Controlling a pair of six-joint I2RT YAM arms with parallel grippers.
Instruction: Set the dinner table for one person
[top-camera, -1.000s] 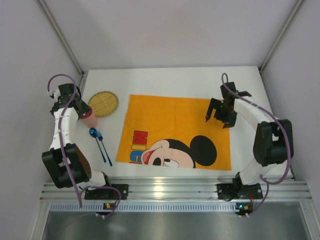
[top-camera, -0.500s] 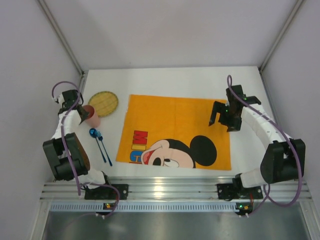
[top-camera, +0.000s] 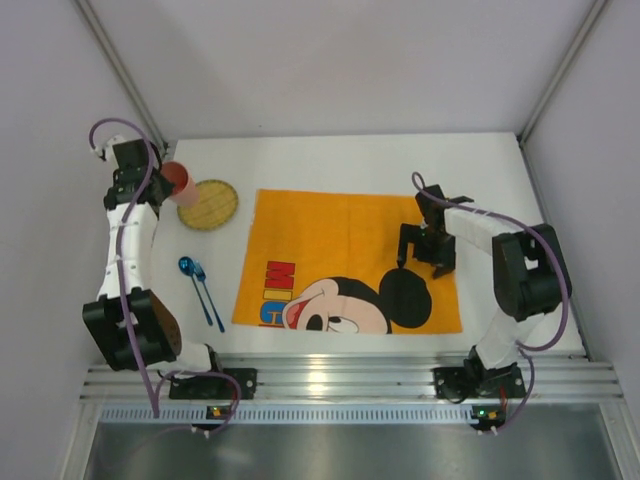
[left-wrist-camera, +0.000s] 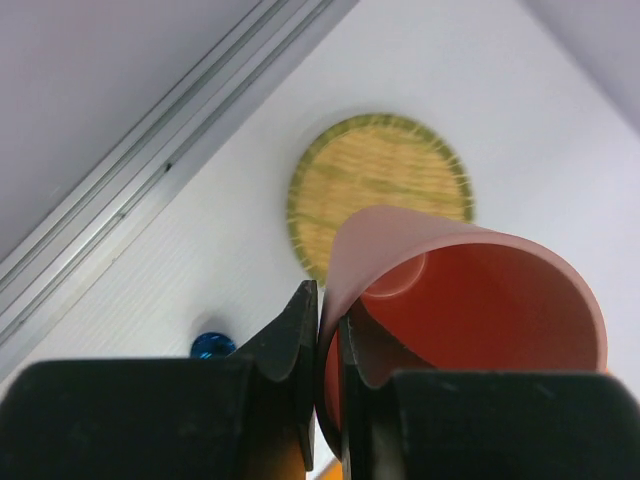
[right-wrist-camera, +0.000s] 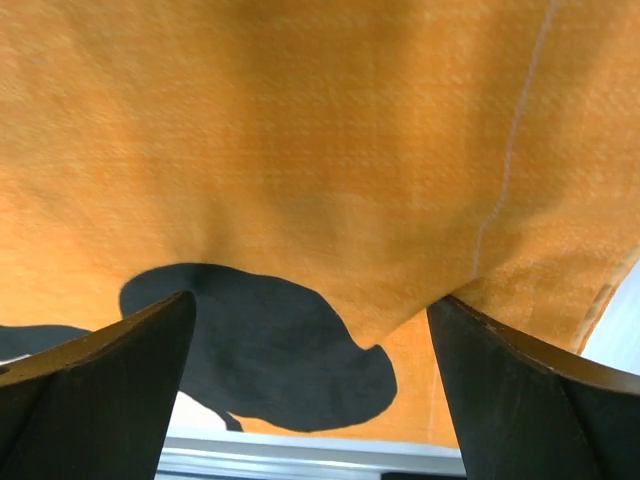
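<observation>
Far left, the left gripper (left-wrist-camera: 325, 325) pinches the wall of the red cup (left-wrist-camera: 480, 300), jaws clamped on its rim. It holds the cup tilted over the white dinner table (top-camera: 350, 160), right by the round woven coaster (top-camera: 207, 204). Two blue spoons (top-camera: 202, 288) lie nearer the bases. In the centre, the orange Mickey mat (top-camera: 330, 240) lies flat. On the right, the right gripper (top-camera: 420, 262) presses spread wide on the mat, by the black ear.

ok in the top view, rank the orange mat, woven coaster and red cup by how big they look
1. orange mat
2. woven coaster
3. red cup, though it's raised nearer the camera, so less sure
</observation>
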